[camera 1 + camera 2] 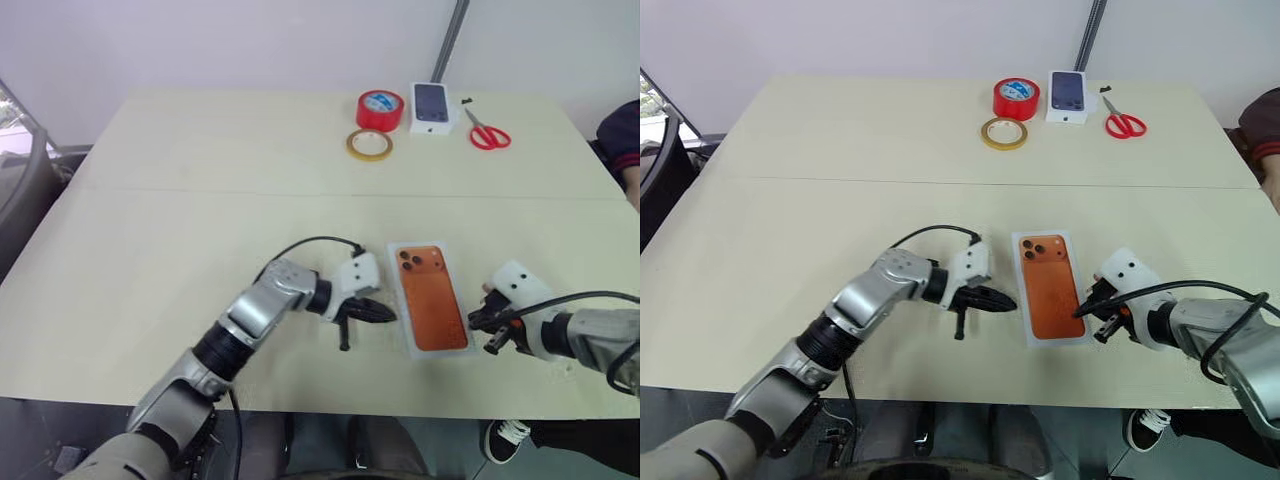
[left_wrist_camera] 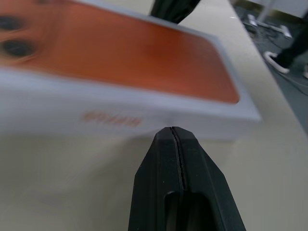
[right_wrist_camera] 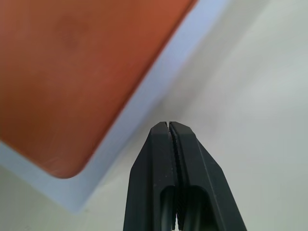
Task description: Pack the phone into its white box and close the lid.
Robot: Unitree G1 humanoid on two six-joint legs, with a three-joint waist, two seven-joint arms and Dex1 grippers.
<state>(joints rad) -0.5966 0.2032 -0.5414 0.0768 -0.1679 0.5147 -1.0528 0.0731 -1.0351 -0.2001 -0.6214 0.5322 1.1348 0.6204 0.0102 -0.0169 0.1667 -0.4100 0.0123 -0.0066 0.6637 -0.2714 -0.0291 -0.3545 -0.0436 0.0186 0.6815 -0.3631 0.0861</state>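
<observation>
On the pale cream tabletop, working from the robot's left, the left gripper lies low with its two black fingers pressed flat together, holding nothing; its tip points at the long side of the white box, close to the wall but apart from it in the left wrist view. The flat orange-copper phone, camera bump with three dark lenses toward the far end, is a picture printed on the lid of the closed white box, near the front edge of the table. On the other side, the right gripper is likewise clenched on nothing, its tip just beside the box's near right corner.

The risks, as I judge them:

- No loose lid is evident beside the box (the small white carton printed with a dark phone stands far back, with the red tape roll, the tan tape ring and the red-handled scissors). If that carton is taken for the lid, the wrong thing gets fetched.
- Shut fingers can only push. A nudge from one side without the other bracing would slide or spin the light box.
- The box lies near the front table edge; a push toward the robot could tip it off.
- A fingertip riding over the box's edge could scrape the lid's printed top.
- The right gripper's cable trails close by and might snag a corner.
</observation>
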